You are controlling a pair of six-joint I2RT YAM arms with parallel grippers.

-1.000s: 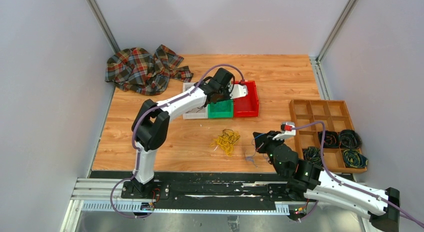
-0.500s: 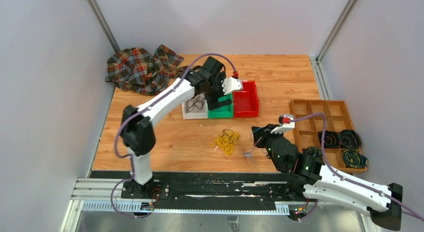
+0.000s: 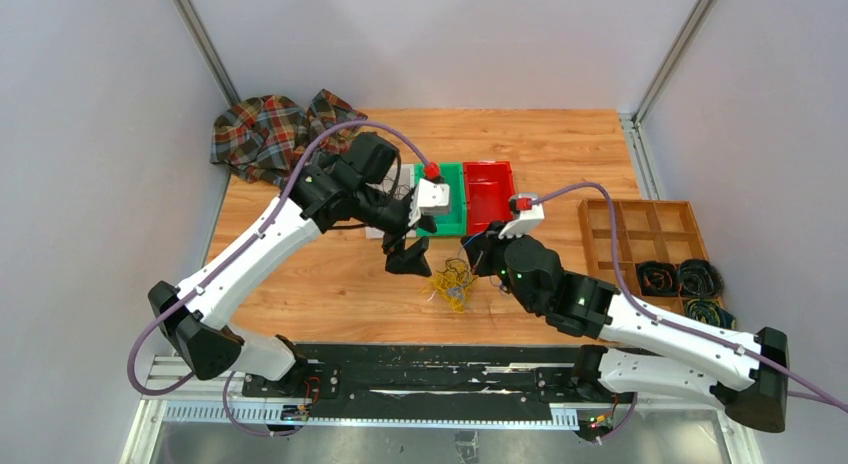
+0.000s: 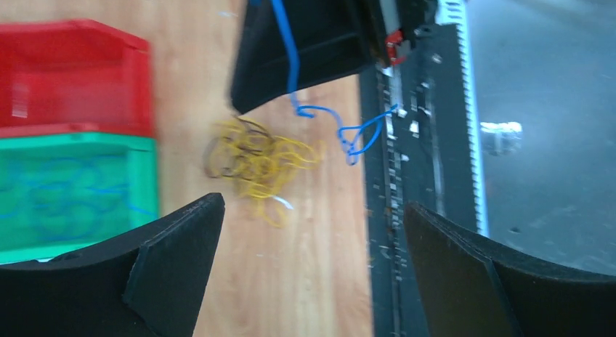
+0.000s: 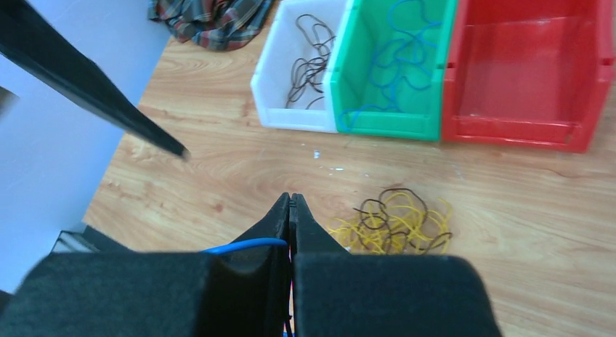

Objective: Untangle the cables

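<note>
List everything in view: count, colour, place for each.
table: one, wood, under everything
cable tangle: one pile, yellow with some black, on the table in front of the bins
blue cable: one, blue, pinched in the right gripper
white bin: one, left of the row, black cables inside
green bin: one, middle, blue cables inside
red bin: one, right of the row
cloth: one, plaid, far-left corner
divided tray: one, wooden, right edge; at least three dark coils in near compartments
left gripper: open, above the tangle
right gripper: shut on the blue cable
</note>
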